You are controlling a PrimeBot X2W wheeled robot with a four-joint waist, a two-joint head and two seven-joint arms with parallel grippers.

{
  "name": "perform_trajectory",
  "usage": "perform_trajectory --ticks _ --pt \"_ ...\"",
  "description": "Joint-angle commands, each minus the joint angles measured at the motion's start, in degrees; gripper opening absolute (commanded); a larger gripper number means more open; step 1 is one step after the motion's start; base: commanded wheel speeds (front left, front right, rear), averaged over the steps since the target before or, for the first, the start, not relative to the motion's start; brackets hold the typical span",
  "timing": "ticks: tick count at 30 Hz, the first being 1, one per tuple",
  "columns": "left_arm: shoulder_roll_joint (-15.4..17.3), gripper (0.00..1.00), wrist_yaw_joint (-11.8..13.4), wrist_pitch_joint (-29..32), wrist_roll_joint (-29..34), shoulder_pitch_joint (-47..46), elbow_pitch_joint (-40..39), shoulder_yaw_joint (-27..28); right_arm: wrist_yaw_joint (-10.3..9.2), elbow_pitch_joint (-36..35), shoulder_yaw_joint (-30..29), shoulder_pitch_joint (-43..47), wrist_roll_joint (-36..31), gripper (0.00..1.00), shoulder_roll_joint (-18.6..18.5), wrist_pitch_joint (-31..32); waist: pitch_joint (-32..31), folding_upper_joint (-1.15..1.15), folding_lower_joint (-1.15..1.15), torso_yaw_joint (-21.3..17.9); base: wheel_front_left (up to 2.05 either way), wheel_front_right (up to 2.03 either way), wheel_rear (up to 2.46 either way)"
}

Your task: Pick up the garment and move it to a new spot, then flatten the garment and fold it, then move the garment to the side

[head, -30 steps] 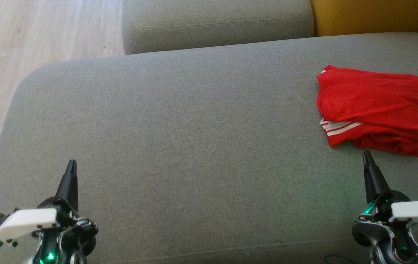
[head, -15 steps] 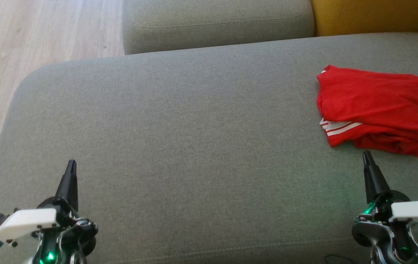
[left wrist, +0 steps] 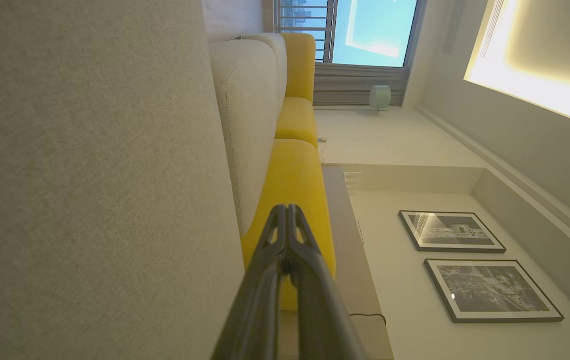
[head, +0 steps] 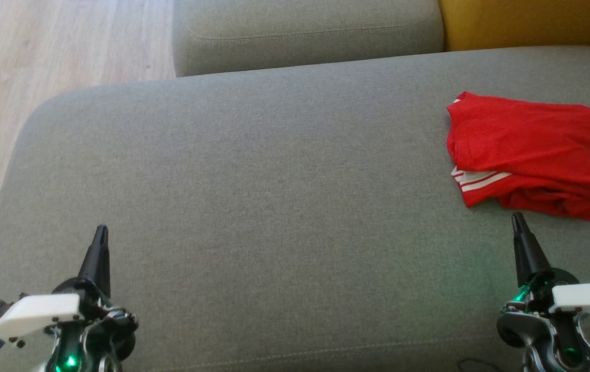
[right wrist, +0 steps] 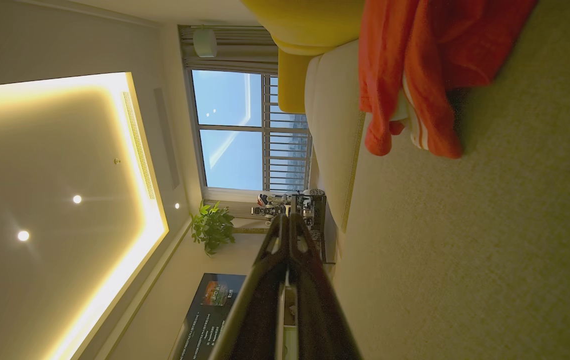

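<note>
A red garment (head: 530, 155) with white stripes lies folded on the grey sofa cushion (head: 274, 206) at the far right; it also fills the upper part of the right wrist view as the red garment (right wrist: 424, 65). My right gripper (head: 516, 218) is shut and empty, its tip just short of the garment's near edge. My left gripper (head: 101, 230) rests shut and empty over the cushion at the lower left, far from the garment. Both wrist views show the left gripper (left wrist: 286, 210) and right gripper (right wrist: 287, 219) with fingertips pressed together.
A second grey cushion (head: 305, 31) and a yellow cushion (head: 522, 20) stand behind the seat. Wooden floor (head: 41, 57) runs along the left past the cushion's rounded edge. Wide bare fabric stretches between the two grippers.
</note>
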Motion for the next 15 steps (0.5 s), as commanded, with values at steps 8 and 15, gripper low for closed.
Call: perform_trajectory --ticks 8,15 --pt "0.3 0.0 -0.4 0.3 0.8 -3.1 -1.5 2.4 -0.01 -1.9 1.0 -2.9 0.3 0.0 -0.8 0.4 0.0 0.0 0.0 0.0 0.0 0.0 0.0" --pt "0.3 0.0 -0.4 0.3 0.9 -3.1 -1.5 2.5 -0.01 -1.9 1.0 -2.9 0.3 0.0 -0.8 0.4 0.0 0.0 0.0 0.0 0.0 0.0 0.0"
